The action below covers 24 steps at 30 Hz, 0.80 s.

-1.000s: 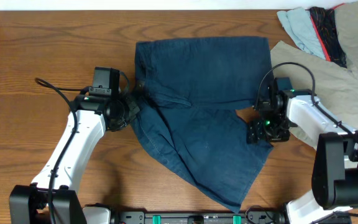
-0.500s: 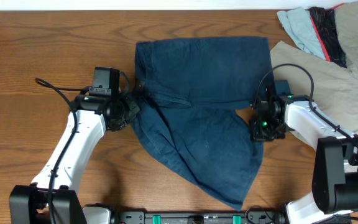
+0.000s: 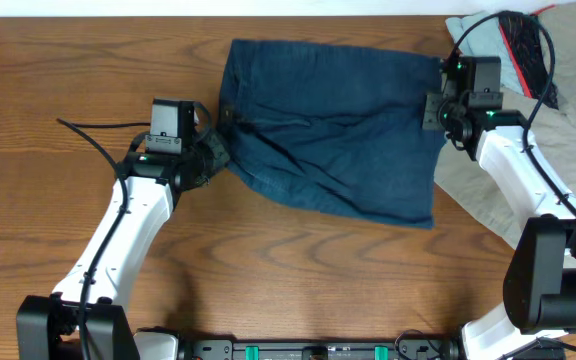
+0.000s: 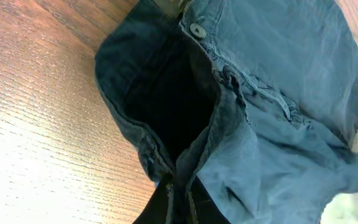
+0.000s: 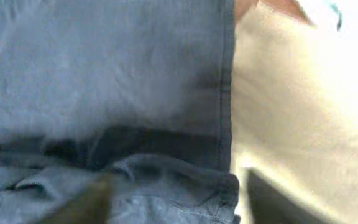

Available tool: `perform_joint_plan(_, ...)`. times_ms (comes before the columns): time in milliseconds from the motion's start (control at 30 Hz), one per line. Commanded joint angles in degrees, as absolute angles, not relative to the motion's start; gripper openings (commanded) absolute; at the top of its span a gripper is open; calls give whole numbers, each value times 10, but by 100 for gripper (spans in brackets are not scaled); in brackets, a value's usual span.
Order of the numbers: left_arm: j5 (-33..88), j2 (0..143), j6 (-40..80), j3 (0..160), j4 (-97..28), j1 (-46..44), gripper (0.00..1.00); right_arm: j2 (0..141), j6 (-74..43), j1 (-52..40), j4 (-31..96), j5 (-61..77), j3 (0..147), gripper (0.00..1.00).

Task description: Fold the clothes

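Observation:
The dark navy shorts (image 3: pixel 338 130) lie on the wooden table, one leg laid over the other in a rough rectangle. My left gripper (image 3: pixel 216 150) is shut on the waistband edge at the shorts' left side. In the left wrist view its fingers (image 4: pixel 180 202) pinch a fold of the cloth below the open fly and button (image 4: pixel 197 30). My right gripper (image 3: pixel 446 110) is at the shorts' upper right corner. In the right wrist view its jaws (image 5: pixel 176 202) stand wide apart, with the leg hem corner (image 5: pixel 222 186) lying between them.
A large khaki-beige garment (image 3: pixel 568 150) lies at the right, partly under the shorts' right edge; it also shows in the right wrist view (image 5: pixel 303 124). A light blue cloth (image 3: pixel 483 45) and a black-and-red item (image 3: pixel 523 50) lie at the back right. Bare wood (image 3: pixel 68 60) stretches to the left.
My right gripper carried the lower leg from the front up and back to the upper right, laying it over the other leg, and its jaws now stand apart. The left gripper shifted slightly back.

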<state>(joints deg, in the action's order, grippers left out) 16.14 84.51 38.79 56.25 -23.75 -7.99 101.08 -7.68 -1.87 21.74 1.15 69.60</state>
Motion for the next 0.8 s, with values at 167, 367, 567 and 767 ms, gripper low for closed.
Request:
perform_joint_plan(167, 159, 854, 382, 560, -267, -98, 6, 997, -130, -15, 385, 119, 704, 99)
perform_joint_plan(367, 158, 854, 382, 557, -280, -97, 6, 975, -228, -14, 555, 133, 704, 99)
perform_joint_plan(567, 158, 854, 382, 557, -281, -97, 7, 975, -373, -15, 688, 86, 692, 99)
perform_joint_plan(767, 158, 854, 368, 557, -285, -97, 6, 975, -435, -15, 660, 86, 636, 99)
